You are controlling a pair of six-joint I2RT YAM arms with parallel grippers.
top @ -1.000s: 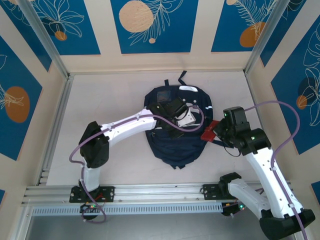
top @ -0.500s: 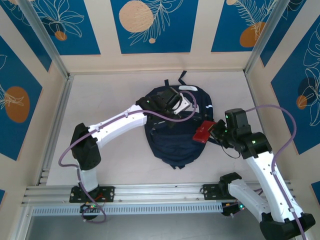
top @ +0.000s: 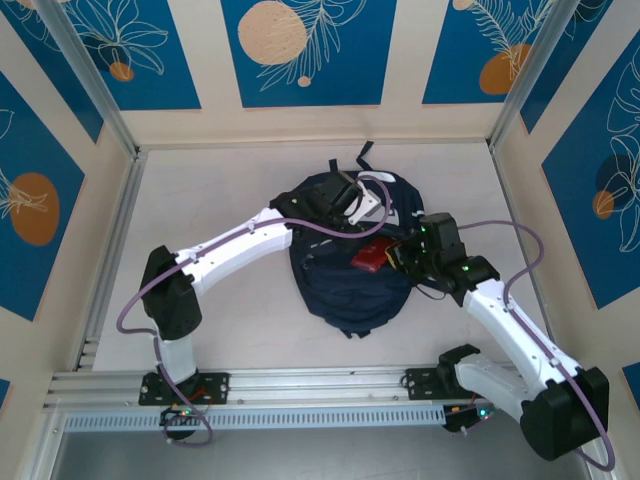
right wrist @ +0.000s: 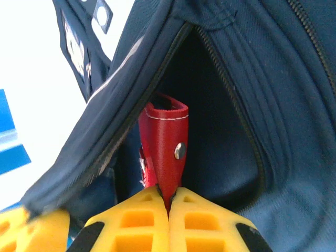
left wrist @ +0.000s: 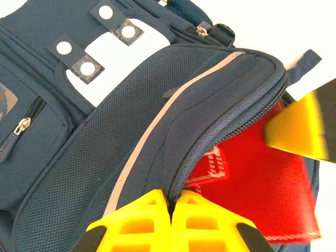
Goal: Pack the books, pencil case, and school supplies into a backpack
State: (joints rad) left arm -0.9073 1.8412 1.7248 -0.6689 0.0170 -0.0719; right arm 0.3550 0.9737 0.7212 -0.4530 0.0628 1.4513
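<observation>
Here, we see a navy backpack [top: 345,300] lying flat in the middle of a pale surface [top: 240,330], well apart from the panelled walls around it. Our left hand [left wrist: 170,207] is clenched on the zip [left wrist: 231,126] edge of the bag's mouth, lifting the mesh flap [left wrist: 157,121] so that a wedge-shaped gap stands open. Our right hand [right wrist: 169,202] is clamped on the near end of a red case [right wrist: 165,139], whose far end is inside that gap, under the raised flap. We judge the step in hand to be slipping the case into the backpack, with the case roughly half in. The next move calls for pushing the case deeper along the line of the gap and then letting go, with the left hand holding the flap up. Room is tight there: zip teeth run close on both sides of the case, and the two hands are near each other over the bag. Around the bag, the surface gives room for drawing back.
</observation>
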